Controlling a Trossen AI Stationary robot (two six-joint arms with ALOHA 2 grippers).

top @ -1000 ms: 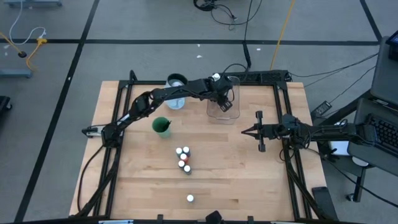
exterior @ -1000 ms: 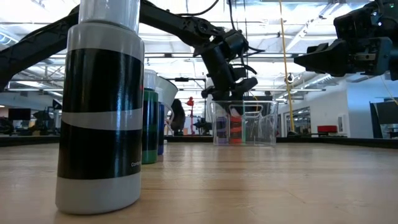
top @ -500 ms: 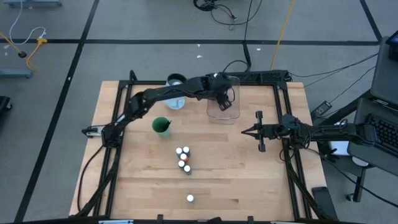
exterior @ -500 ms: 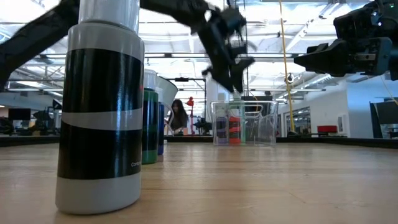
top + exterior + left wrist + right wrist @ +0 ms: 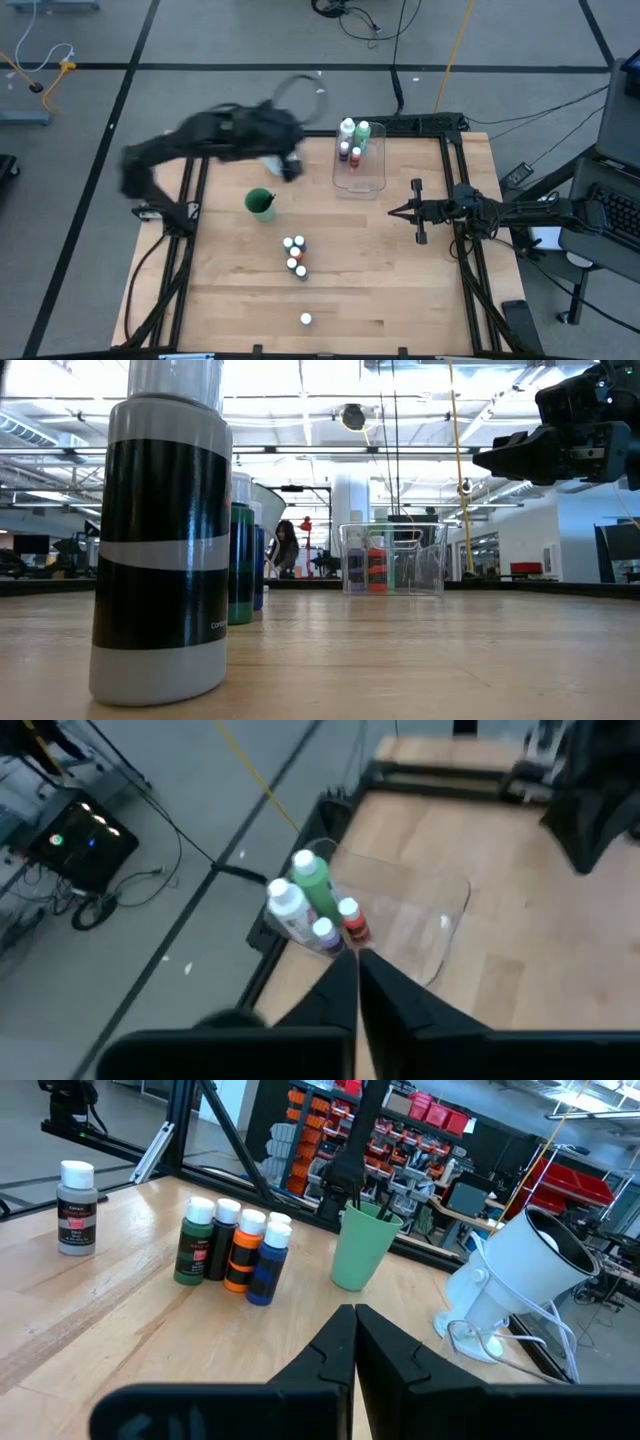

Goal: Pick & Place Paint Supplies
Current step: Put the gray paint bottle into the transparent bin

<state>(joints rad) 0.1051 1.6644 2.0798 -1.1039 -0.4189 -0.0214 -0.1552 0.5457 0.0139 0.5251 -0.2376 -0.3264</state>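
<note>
Fingers together on left gripper (image 5: 356, 982) & right gripper (image 5: 354, 1342), both empty; 4 bottles (image 5: 351, 139) in tray (image 5: 365, 181) (12 o'clock), 5ish (image 5: 295, 256) left mid-table.

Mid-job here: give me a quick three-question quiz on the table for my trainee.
1. True or false: the tray holds four bottles.
2. The green cup stands: A, inside the tray; B, on the table, apart from the tray; C, on the floor.
3. Fill in: the cluster mid-table counts ___ small bottles.
Key: 1 true; 2 B; 3 five.
</note>
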